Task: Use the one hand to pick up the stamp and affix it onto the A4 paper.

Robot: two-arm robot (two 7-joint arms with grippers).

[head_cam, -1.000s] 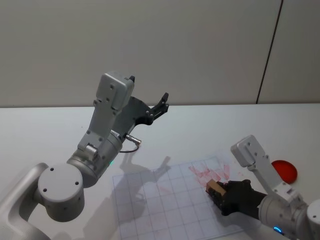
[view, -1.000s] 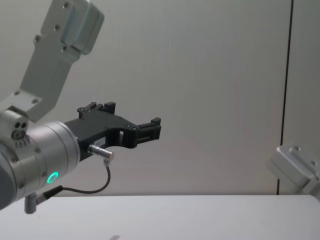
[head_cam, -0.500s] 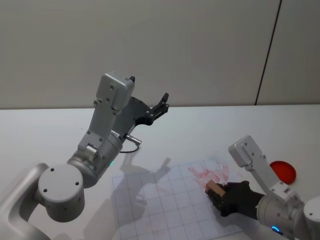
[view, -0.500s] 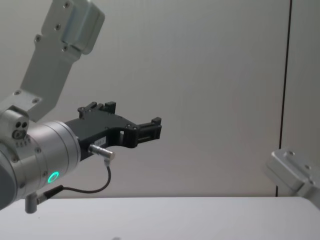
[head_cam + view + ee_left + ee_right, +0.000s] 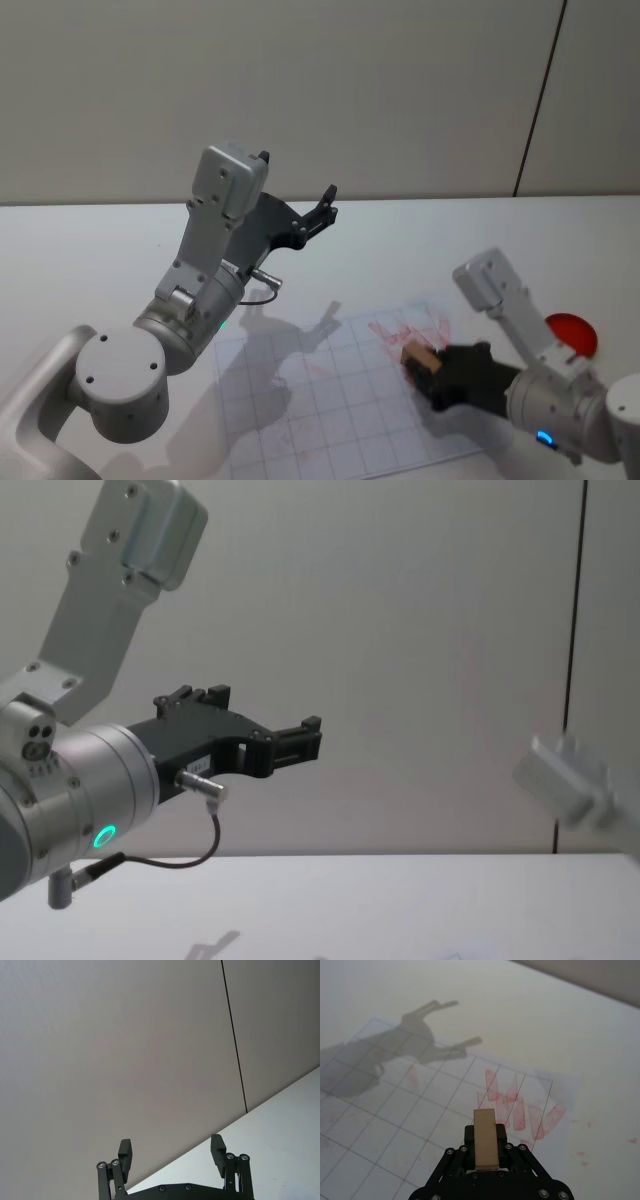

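My right gripper (image 5: 418,366) is shut on the stamp (image 5: 419,354), a light-brown wooden block, just above the A4 paper (image 5: 330,395). The gridded sheet lies on the white table and carries red stamp marks (image 5: 412,330) near its far right corner. From the right wrist, the stamp (image 5: 485,1138) sticks out between the black fingers, over the paper (image 5: 420,1125) and close to the red marks (image 5: 520,1105). My left gripper (image 5: 325,208) is raised high over the table, open and holding nothing; in the left wrist view its fingers (image 5: 216,1149) stand wide apart, and from the chest it (image 5: 305,737) points right.
A red round ink pad (image 5: 571,334) lies on the table to the right of the paper, behind my right forearm. The left arm's shadow falls across the sheet's far left part. A white wall stands behind the table.
My right gripper with the stamp has moved slightly left and farther across the paper, toward the red marks. The left arm has not moved.
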